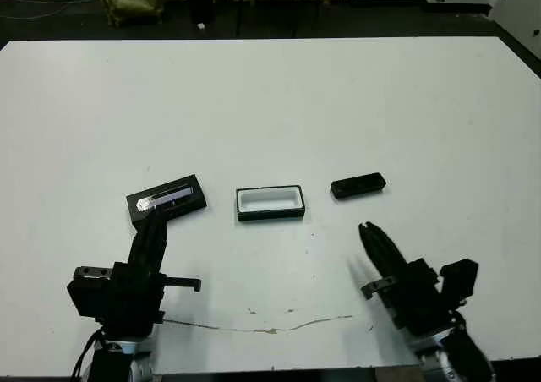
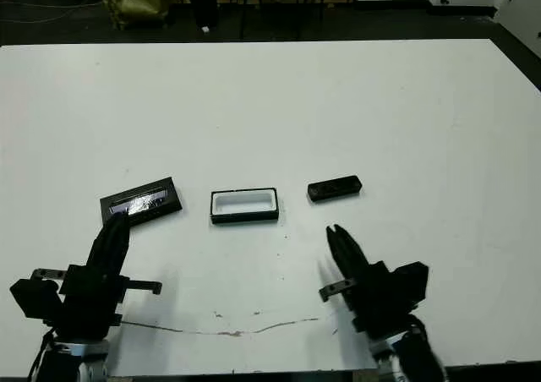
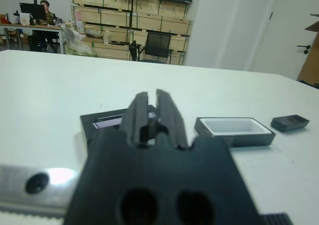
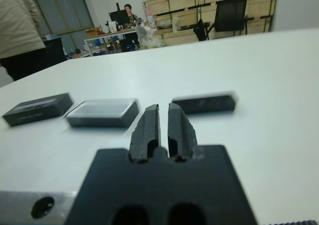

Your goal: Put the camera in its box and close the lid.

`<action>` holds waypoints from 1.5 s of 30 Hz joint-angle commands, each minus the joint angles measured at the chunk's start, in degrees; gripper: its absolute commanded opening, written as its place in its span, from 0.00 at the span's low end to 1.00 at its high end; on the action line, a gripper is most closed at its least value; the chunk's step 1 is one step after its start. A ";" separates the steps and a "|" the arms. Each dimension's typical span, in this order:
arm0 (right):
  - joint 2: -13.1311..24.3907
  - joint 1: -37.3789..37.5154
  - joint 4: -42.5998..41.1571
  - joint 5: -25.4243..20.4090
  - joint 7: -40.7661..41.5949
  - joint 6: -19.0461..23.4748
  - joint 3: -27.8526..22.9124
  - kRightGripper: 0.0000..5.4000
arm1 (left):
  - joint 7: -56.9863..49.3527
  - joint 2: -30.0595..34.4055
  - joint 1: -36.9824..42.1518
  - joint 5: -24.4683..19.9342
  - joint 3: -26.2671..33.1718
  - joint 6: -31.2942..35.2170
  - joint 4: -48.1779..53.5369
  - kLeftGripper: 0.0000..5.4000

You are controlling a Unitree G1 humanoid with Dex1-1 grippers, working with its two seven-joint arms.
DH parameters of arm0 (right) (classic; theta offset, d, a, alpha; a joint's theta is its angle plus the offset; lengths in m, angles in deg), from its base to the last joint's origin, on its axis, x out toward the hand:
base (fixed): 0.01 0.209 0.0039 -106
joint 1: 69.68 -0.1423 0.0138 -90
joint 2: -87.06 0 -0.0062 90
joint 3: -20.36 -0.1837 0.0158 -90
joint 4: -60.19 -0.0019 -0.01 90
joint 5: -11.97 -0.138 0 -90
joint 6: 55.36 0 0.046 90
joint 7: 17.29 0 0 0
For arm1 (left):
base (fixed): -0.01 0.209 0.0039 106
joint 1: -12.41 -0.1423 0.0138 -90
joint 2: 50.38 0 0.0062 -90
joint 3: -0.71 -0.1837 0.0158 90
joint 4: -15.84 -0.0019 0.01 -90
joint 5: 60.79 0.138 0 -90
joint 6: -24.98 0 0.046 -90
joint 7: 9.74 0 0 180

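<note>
No writing readable on lid or camera.

A: What is showing on the arms?
B: Matte black blocky bodies on the left gripper and right gripper, ribbed tapered fingers, silvery wrist plates, dark cables trailing.

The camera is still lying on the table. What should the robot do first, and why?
Probably open the right hand and reach forward to the camera. The camera lies alone on the table, just beyond that hand. Its fingers are shut and hold nothing. The box sits open beside the camera, and the lid lies apart.
</note>
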State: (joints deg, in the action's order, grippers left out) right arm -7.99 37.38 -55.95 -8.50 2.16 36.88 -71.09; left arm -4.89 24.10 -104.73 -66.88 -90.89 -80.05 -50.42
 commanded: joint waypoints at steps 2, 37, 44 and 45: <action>5.48 -8.52 -1.42 -0.49 0.43 3.80 -4.36 0.00 | 2.12 4.41 -1.80 0.10 3.36 3.72 2.76 0.00; 20.37 -69.98 67.82 30.30 27.64 -4.71 17.57 0.00 | 5.83 9.73 10.37 -3.94 7.25 21.13 12.28 0.00; 19.57 -71.96 73.28 33.28 31.53 -6.69 19.61 0.00 | 6.04 9.85 10.19 -3.61 7.06 20.50 12.01 0.00; 19.58 -71.93 73.43 34.01 31.77 -6.94 20.10 0.00 | 6.00 9.84 10.15 -3.54 7.05 20.48 11.99 0.00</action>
State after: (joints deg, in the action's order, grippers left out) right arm 12.18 -34.07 16.57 24.54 33.03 30.41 -51.88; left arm 1.01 33.62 -93.76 -70.73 -83.82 -60.08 -37.78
